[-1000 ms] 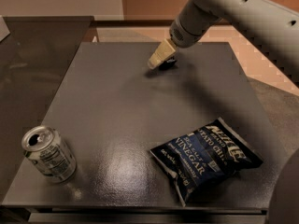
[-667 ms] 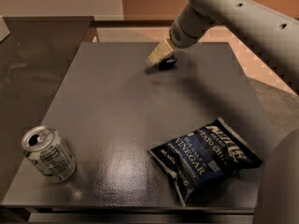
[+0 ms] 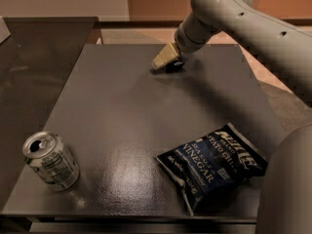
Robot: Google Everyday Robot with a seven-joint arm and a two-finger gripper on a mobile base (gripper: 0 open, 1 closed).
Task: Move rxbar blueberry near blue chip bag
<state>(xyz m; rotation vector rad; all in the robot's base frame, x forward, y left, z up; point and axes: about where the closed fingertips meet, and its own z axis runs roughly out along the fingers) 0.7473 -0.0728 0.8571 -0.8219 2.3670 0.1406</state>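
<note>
Clutter on the dark table amounts to an opened silver drinks can at the near left corner, well off to the side of the stretch between the two task things. The blue chip bag lies flat near the front right edge. My gripper is down at the table's far end against the rxbar blueberry, a small dark wrapper well apart from the bag; whether I am spread or clamped on it I cannot tell.

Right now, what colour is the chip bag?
Chip bag: dark blue, white lettering, in the camera view. Gripper sits far across the table.
</note>
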